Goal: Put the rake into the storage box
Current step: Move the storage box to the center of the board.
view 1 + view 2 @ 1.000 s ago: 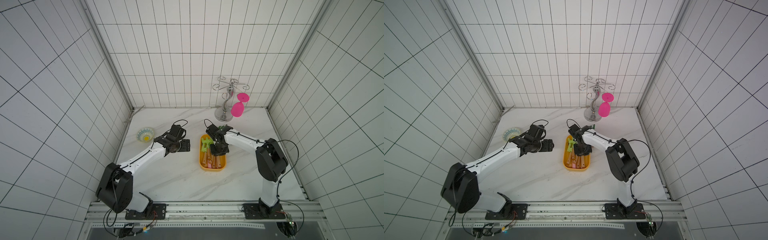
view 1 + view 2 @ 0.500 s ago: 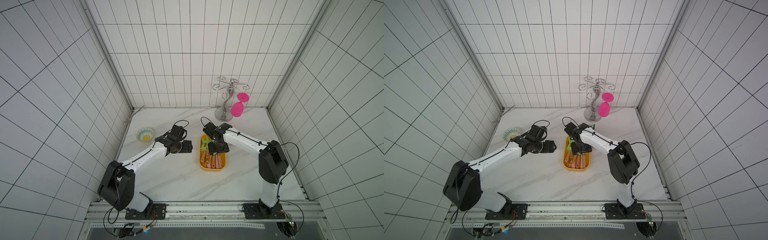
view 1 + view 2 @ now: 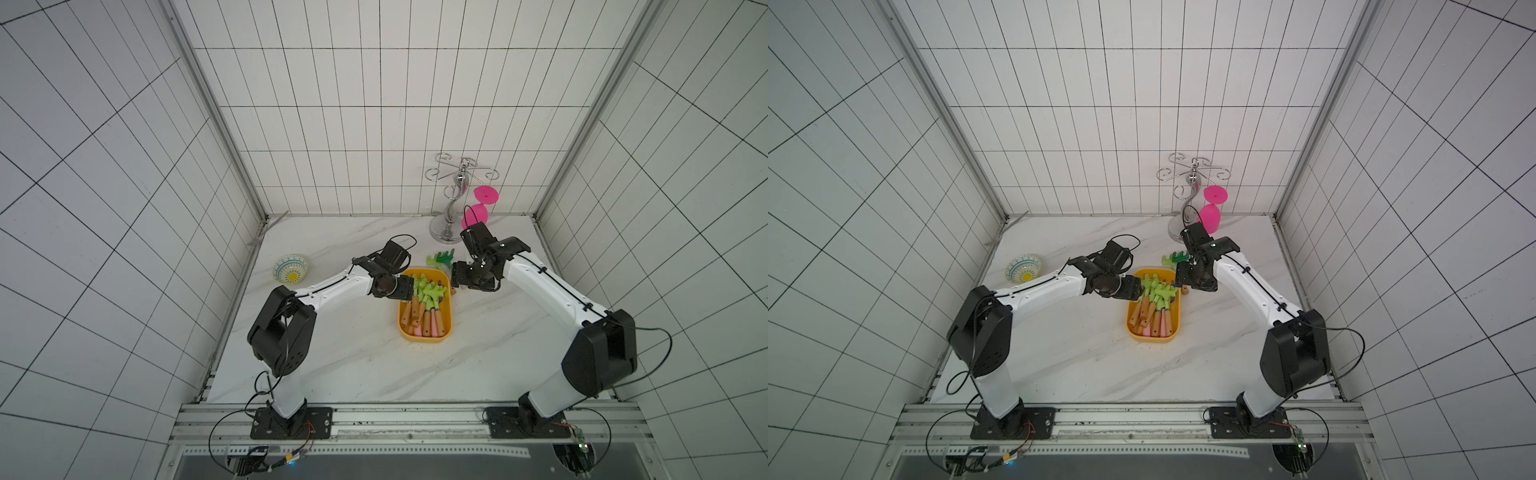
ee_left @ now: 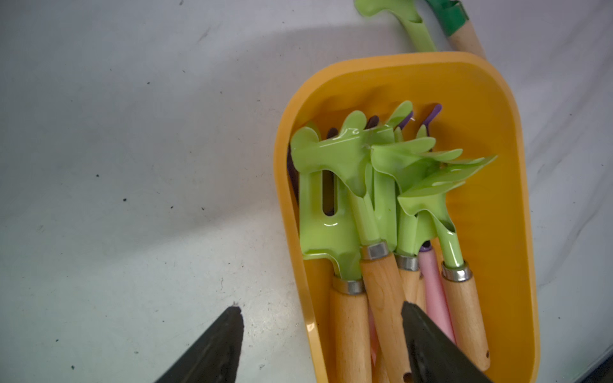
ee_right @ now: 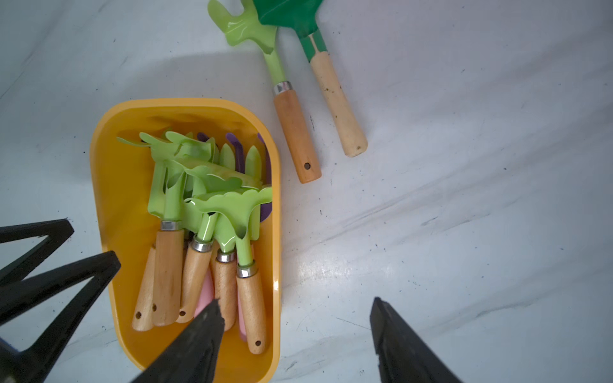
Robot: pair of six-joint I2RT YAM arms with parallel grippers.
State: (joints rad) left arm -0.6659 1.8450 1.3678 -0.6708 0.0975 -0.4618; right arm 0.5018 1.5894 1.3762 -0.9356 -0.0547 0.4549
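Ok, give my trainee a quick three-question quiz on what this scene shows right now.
1. True or false: the storage box is empty.
2. How many tools lie on the table outside the box? A) one B) two C) four
3. Fill in: the right gripper is ___.

Key:
1. False. It holds several rakes.
2. B. They are a light green rake and a dark green tool.
3. Open, holding nothing.
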